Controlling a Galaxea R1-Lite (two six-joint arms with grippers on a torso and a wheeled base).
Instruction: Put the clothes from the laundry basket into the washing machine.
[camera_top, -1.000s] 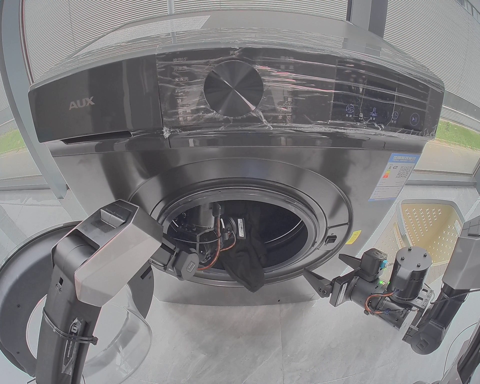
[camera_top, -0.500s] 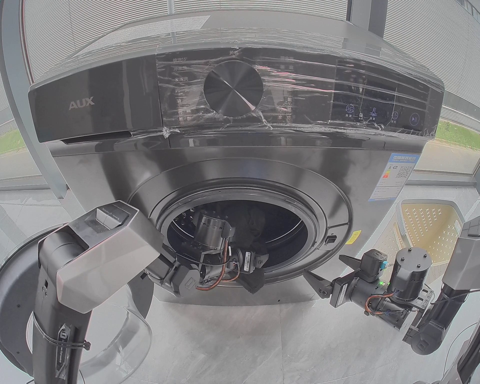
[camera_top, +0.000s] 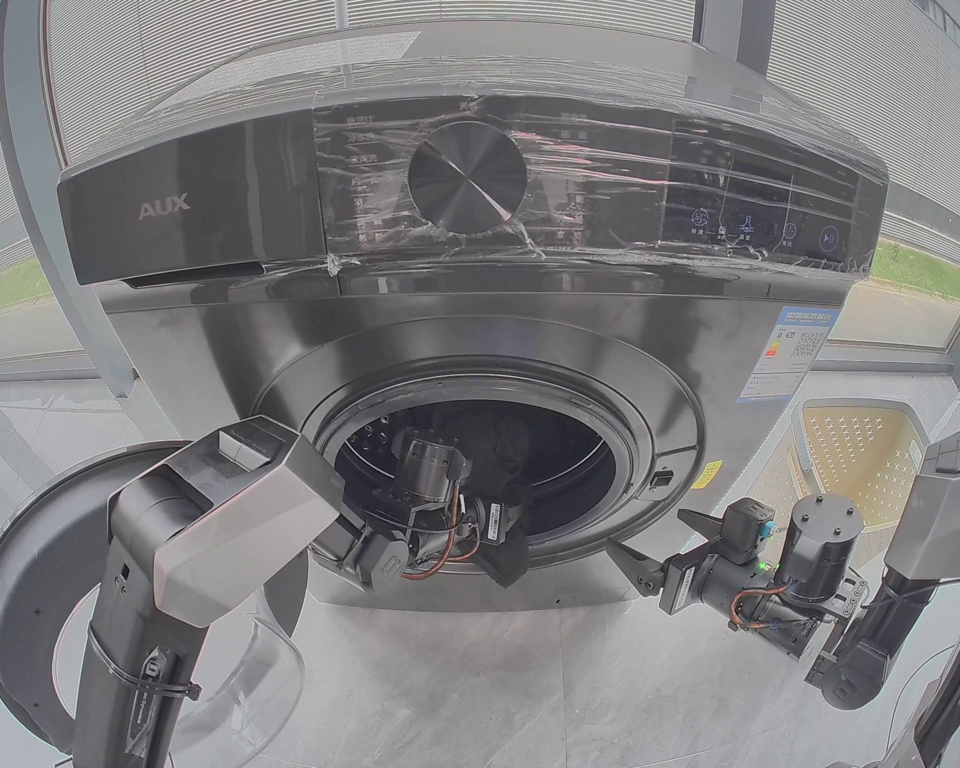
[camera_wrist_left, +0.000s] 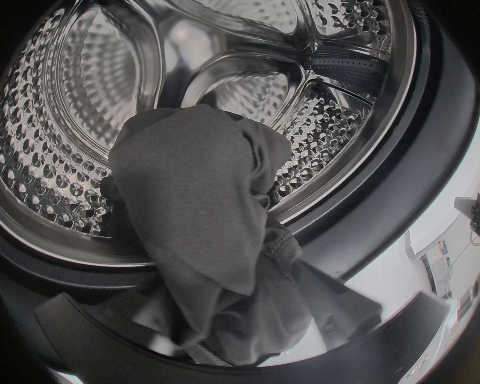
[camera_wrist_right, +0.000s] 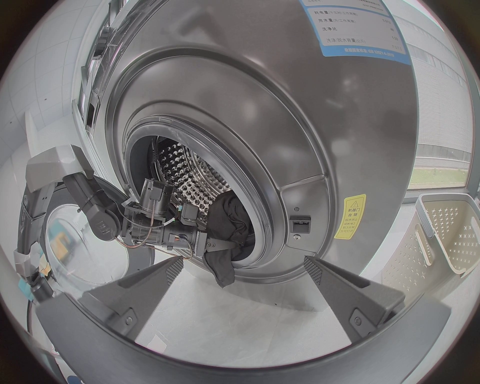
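Observation:
A dark garment (camera_wrist_left: 200, 210) lies bunched in the mouth of the washing machine's drum (camera_wrist_left: 65, 125), and its tail hangs out over the lower door rim (camera_top: 505, 562). My left gripper (camera_top: 508, 528) sits at that rim, fingers spread open, with the garment draped over and between them; the fingertips are hidden under the cloth. The right wrist view shows the left gripper (camera_wrist_right: 227, 245) against the hanging garment (camera_wrist_right: 222, 265). My right gripper (camera_top: 667, 545) hovers open and holding nothing, low and to the right of the machine's opening.
The round glass door (camera_top: 40, 560) stands swung open at the left, behind my left arm. A beige perforated laundry basket (camera_top: 862, 450) stands on the floor to the right of the machine. Pale tiled floor (camera_top: 560, 680) lies in front.
My left gripper moved down a little from the middle of the opening to the lower rim. The garment, hanging long a second ago, is now bunched in the drum mouth with a short tail out. The right arm stayed still.

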